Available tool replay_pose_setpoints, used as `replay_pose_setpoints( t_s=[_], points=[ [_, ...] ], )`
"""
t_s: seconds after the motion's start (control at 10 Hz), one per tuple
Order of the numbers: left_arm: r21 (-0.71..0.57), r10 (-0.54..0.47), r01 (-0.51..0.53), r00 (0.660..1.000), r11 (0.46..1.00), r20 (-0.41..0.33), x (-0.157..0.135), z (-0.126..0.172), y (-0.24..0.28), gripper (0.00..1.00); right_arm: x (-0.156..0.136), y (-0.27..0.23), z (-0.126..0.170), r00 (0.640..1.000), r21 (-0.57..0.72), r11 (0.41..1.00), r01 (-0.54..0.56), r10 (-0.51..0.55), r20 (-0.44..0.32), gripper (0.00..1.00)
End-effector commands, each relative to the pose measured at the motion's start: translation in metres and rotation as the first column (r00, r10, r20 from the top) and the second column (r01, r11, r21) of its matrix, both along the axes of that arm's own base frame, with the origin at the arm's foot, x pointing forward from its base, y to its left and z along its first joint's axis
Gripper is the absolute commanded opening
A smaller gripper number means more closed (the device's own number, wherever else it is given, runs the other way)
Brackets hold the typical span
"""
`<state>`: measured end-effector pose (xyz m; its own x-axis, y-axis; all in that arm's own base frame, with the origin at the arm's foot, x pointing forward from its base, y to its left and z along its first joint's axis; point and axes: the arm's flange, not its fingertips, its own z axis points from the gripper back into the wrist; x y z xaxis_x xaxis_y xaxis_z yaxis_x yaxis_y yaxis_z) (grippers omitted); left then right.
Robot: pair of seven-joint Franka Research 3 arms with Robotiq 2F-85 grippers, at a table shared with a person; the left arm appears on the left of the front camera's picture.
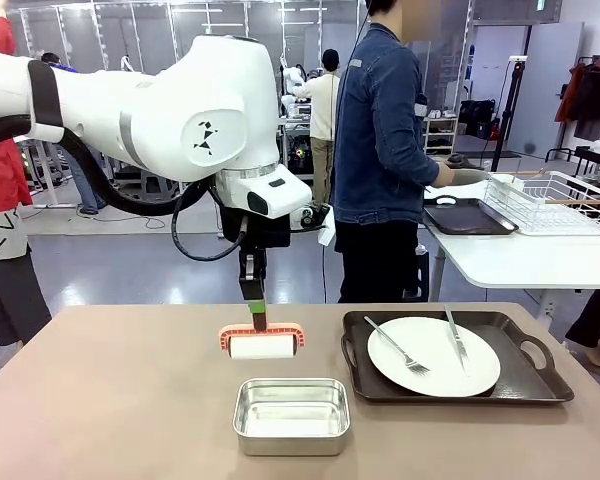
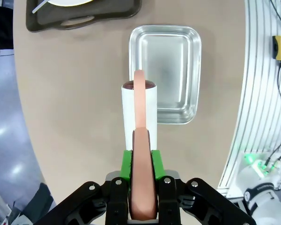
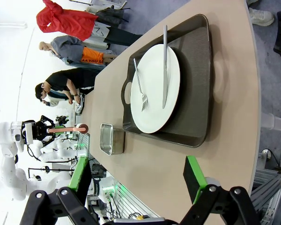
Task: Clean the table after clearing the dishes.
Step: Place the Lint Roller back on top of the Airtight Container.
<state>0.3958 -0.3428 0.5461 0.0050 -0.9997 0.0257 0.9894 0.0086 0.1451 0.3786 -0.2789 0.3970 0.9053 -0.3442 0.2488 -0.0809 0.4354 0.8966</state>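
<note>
One tray (image 1: 525, 386) with its plate (image 1: 435, 366) sits lower right on the table (image 1: 120, 400). Your left pincer (image 2: 141, 161) pinches the roller (image 1: 261, 346) by its handle at centre; the right pincer (image 3: 136, 172) is spread. Bring the roll over the pan (image 1: 291, 415) and lower it in.

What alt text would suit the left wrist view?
The left gripper is shut on the pink handle of a lint roller, whose white roll sits low over the table beside an empty steel pan. A dark tray shows at the top left.
</note>
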Motion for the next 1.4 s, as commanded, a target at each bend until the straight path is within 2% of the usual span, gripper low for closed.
replay_pose_setpoints(
  t_s=[0.0,0.2,0.3,0.4,0.6,0.8,1.1,1.3],
  points=[
    [0.010,-0.028,0.028,0.999,1.000,0.029,0.011,0.001,-0.005,0.21,-0.002,0.001,0.003,1.000,0.001,1.000,0.000,0.000,0.002,1.00],
    [0.005,-0.006,0.006,1.000,1.000,0.004,0.006,-0.002,-0.003,0.21,-0.002,0.001,0.003,1.000,0.001,1.000,0.000,0.000,0.002,1.00],
    [0.027,-0.043,0.044,0.998,0.999,-0.040,0.006,-0.018,-0.007,0.21,-0.002,0.001,0.003,1.000,0.001,1.000,0.000,0.000,0.002,1.00],
    [0.085,-0.022,0.026,0.998,0.996,-0.053,0.003,-0.025,-0.015,0.21,-0.002,0.001,0.003,1.000,0.001,1.000,0.000,0.000,0.002,1.00],
    [0.074,-0.062,0.069,0.993,0.995,-0.096,0.005,-0.035,-0.028,0.21,-0.002,0.001,0.003,1.000,0.001,1.000,0.000,0.000,0.002,1.00],
    [0.066,-0.053,0.063,0.989,0.996,-0.139,0.014,-0.047,-0.039,0.21,-0.002,0.001,0.003,1.000,0.001,1.000,0.000,0.000,0.002,1.00],
    [0.039,-0.048,0.054,0.989,0.998,-0.137,0.036,-0.066,-0.047,0.21,-0.002,0.001,0.003,1.000,0.001,1.000,0.000,0.000,0.002,1.00],
    [-0.010,-0.069,0.068,0.980,0.998,-0.187,0.048,-0.082,-0.051,0.21,-0.002,0.001,0.003,1.000,0.001,1.000,0.000,0.000,0.002,1.00]
  ],
)
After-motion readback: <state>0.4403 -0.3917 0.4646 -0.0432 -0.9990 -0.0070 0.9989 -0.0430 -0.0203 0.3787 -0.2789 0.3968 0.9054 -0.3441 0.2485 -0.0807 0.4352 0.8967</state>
